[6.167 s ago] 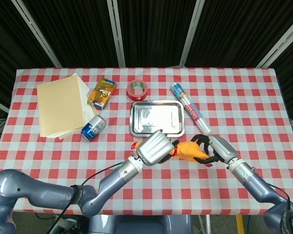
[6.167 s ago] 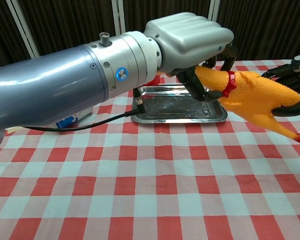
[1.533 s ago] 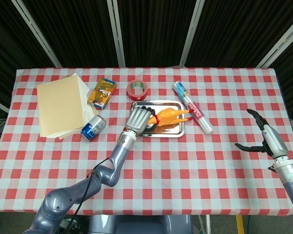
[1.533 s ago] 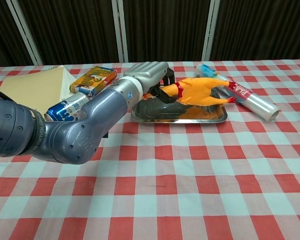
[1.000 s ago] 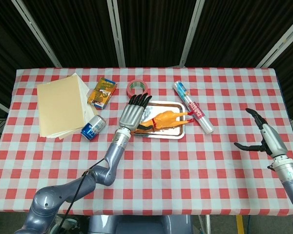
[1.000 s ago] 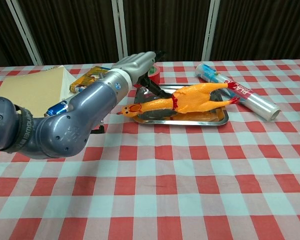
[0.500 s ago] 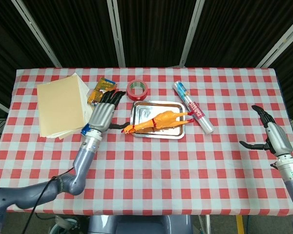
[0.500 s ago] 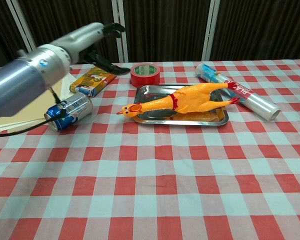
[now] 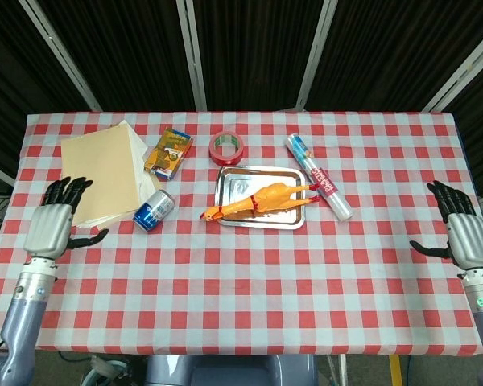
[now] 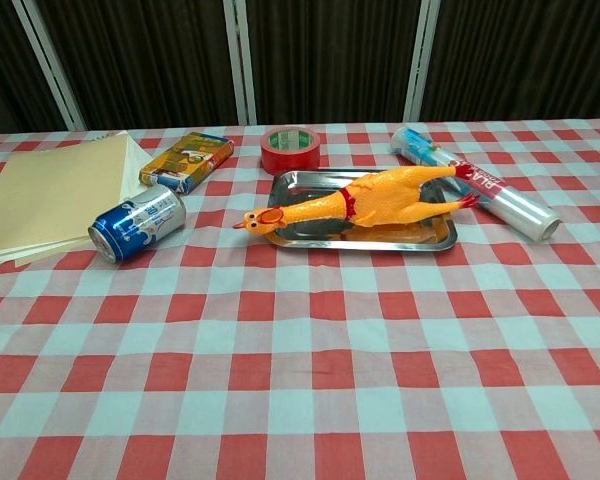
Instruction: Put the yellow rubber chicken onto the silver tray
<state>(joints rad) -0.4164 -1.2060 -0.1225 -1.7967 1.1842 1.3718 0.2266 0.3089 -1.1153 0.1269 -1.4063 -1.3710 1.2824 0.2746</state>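
Yellow rubber chicken lying across silver tray, head overhanging toward eight o'clock. Placement apparently finished; left hand and right hand spread, empty. Nothing left but parking.

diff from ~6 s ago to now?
The rubber chicken, then held just in front of the tray by both hands, now lies on the silver tray, head past the rim. The left hand and right hand are back at the table's sides, empty. Can, tape, box, papers, roll unmoved.
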